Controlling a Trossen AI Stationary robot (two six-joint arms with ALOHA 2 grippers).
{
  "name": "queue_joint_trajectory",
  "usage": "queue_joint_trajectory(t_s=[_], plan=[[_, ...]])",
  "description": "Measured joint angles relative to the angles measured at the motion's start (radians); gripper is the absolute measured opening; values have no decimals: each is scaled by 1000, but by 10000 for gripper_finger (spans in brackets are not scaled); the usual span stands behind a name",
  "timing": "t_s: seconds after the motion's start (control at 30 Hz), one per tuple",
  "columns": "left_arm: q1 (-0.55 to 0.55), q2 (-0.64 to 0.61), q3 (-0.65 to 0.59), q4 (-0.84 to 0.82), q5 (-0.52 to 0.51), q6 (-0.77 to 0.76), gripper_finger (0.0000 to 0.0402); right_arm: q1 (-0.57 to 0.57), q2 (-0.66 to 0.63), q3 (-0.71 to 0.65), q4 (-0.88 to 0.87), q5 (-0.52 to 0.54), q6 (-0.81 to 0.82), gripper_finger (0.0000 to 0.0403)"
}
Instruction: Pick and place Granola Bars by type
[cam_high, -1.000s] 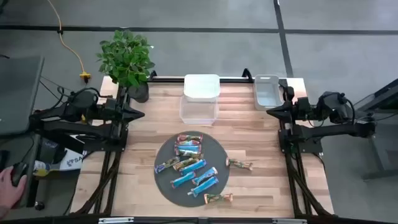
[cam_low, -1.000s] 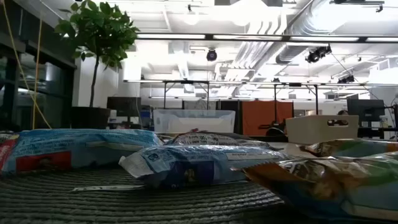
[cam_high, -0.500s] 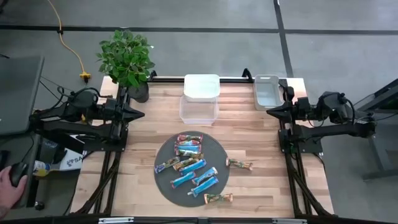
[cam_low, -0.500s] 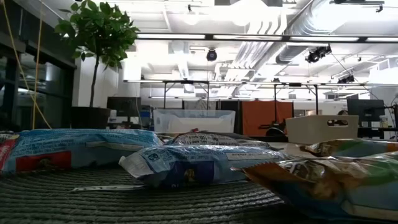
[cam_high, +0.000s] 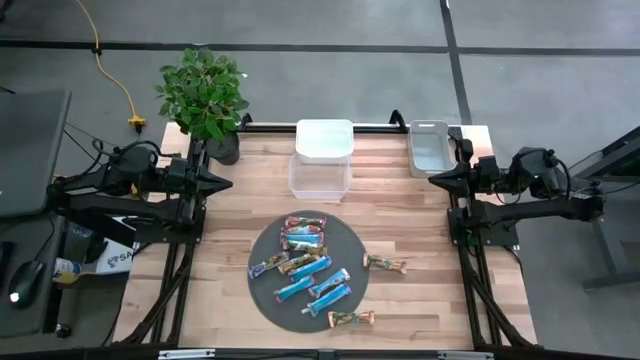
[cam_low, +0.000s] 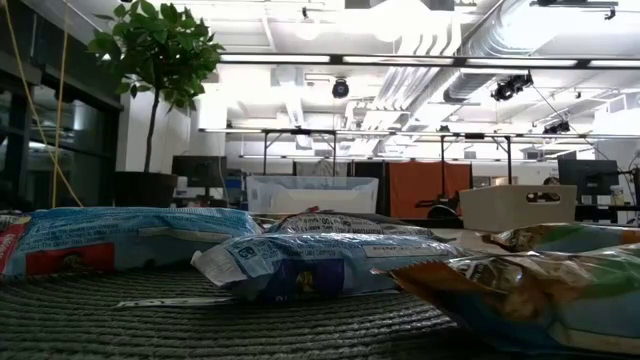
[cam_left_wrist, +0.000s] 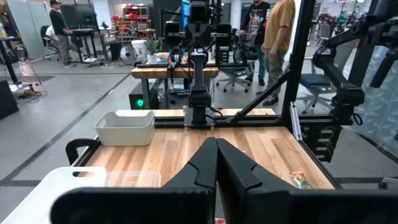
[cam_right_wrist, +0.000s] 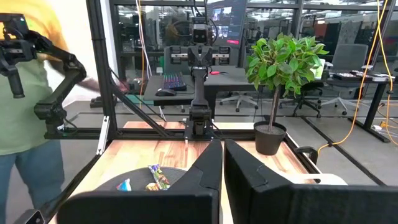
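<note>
On a round dark woven mat (cam_high: 262, 292), shiny crinkled Granola Bars (cam_high: 300, 262), both claws (cam_left_wrist: 216, 152) (cam_right_wrist: 222, 152) clenched, empty.

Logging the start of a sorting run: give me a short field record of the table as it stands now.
bars on mat: about eight granola bars piled on the round dark mat
bars off mat: two on the wooden table
containers: three at the far edge
left pincer: shut, parked at left edge
right pincer: shut, parked at right edge
plant: far left corner
</note>
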Motion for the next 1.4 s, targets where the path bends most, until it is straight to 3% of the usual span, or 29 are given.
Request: queue_joint_trajectory(t_s=[1.2, 1.4], plan=[[0, 0, 0, 0, 0, 0, 1, 0, 0, 0, 0, 1, -1, 0], [0, 0, 0, 0, 0, 0, 1, 0, 0, 0, 9, 76, 0, 0]])
